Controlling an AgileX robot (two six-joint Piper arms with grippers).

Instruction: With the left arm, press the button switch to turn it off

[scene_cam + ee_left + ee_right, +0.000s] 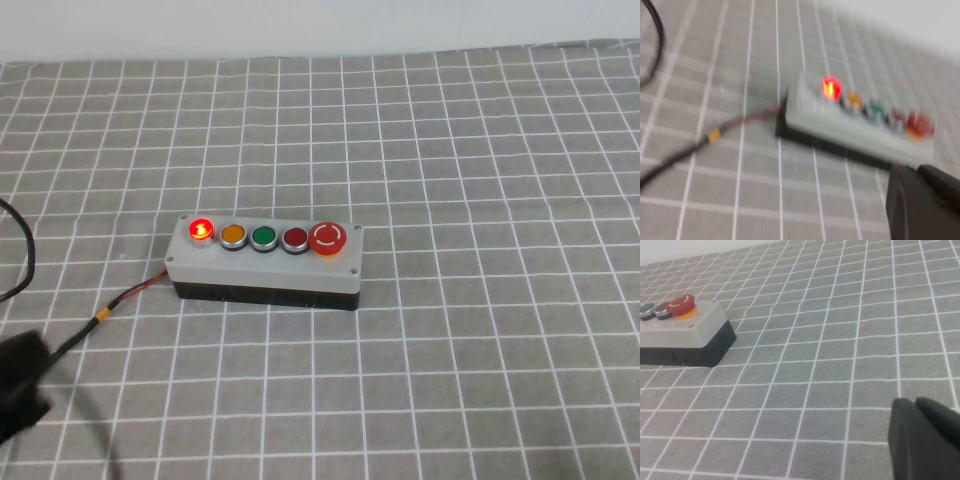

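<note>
Though blurred at the lower left edge of the high view, clearly apart from the box: left gripper, well above the grey checked cloth, fingers seemingly pressed together with only a seam between them, holding nothing.

Near the middle of the cloth, lying lengthwise across the high view: button switch, a long grey box on a black base. Along its top, from the robot's left to right: small red button, glowing; orange button; green button; dark-red button; larger red mushroom button on a yellow collar.

From the box's left end, trailing toward the left gripper: red-black wire with a yellow tag.

Off to the mushroom-button end, well apart from the box, well above the cloth: right gripper, closed and empty, fingers touching.
</note>
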